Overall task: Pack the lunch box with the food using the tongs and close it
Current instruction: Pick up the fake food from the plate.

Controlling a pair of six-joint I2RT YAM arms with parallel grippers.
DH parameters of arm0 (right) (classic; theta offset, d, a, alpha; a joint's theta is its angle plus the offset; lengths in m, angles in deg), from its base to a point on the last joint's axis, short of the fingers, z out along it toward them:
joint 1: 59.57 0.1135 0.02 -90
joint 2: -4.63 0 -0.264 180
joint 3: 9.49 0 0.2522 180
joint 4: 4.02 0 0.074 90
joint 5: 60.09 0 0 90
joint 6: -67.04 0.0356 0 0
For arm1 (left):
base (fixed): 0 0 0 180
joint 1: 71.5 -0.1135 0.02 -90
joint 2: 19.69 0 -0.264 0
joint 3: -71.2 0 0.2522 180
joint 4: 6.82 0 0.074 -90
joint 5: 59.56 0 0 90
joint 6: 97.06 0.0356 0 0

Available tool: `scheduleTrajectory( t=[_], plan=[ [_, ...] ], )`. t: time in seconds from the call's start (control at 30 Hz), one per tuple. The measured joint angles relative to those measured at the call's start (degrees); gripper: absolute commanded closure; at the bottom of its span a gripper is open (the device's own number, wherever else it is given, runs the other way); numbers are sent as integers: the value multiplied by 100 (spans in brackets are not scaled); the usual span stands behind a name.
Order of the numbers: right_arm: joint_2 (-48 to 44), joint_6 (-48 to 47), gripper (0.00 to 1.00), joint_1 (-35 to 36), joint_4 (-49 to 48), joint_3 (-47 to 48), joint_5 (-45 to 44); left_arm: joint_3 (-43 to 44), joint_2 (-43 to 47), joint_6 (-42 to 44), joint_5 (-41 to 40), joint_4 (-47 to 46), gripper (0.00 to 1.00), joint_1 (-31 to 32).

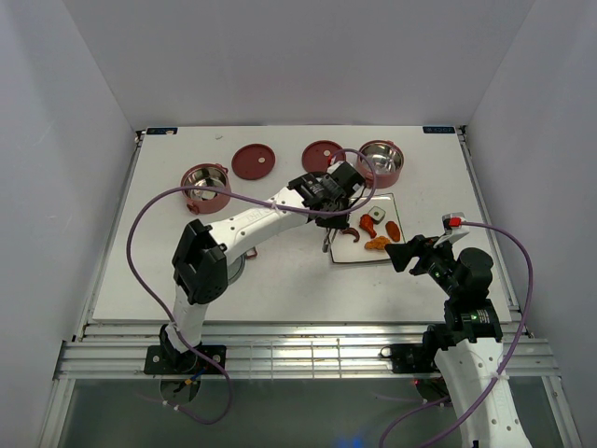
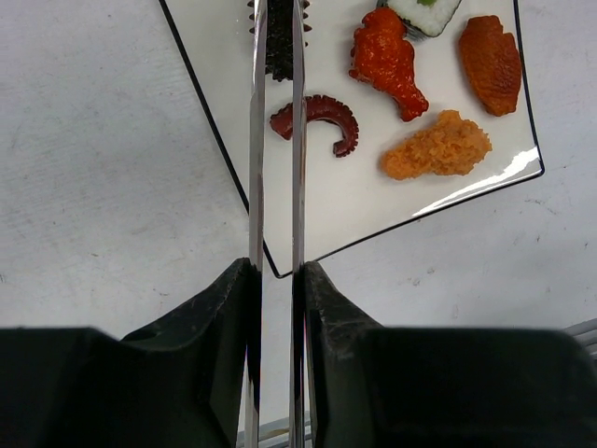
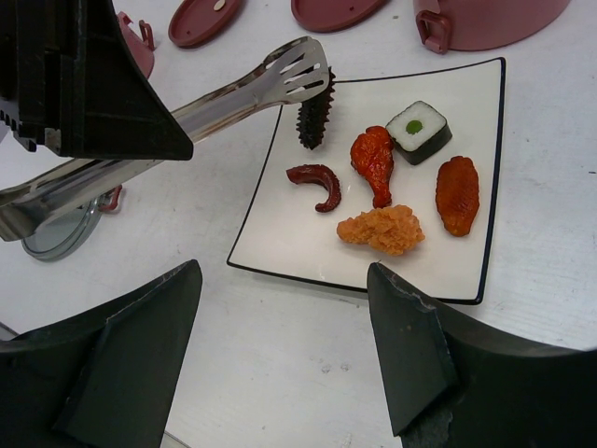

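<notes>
Left bowl stands open at the far left. Left gripper clamps the tongs, whose tips straddle the dark stick on the plate (octopus tentacle and nugget lie beside it). Right bowl stands just beyond the plate. Right gripper hangs near the plate, jaws wide apart and holding nothing.

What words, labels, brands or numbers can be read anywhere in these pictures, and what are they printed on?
No text is legible in any view.
Left blue label at the far edge of the table: too small to read.
Right blue label at the same edge: too small to read.
The tongs and the white plate: no writing visible.
</notes>
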Motion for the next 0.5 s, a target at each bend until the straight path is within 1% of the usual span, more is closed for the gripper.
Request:
scheduleTrajectory(
  t=[0.23, 0.33, 0.43, 0.5],
  plan=[
    [0, 0, 23, 2, -2, 0, -11, 13, 190, 33, -15, 208, 100, -59],
    [0, 0, 23, 2, -2, 0, -13, 144, 223, 74, -55, 393, 100, -136],
    [0, 0, 23, 2, -2, 0, -13, 223, 343, 170, -76, 520, 100, -367],
    [0, 0, 23, 0, -2, 0, -13, 221, 485, 232, -68, 577, 100, -678]
  ],
)
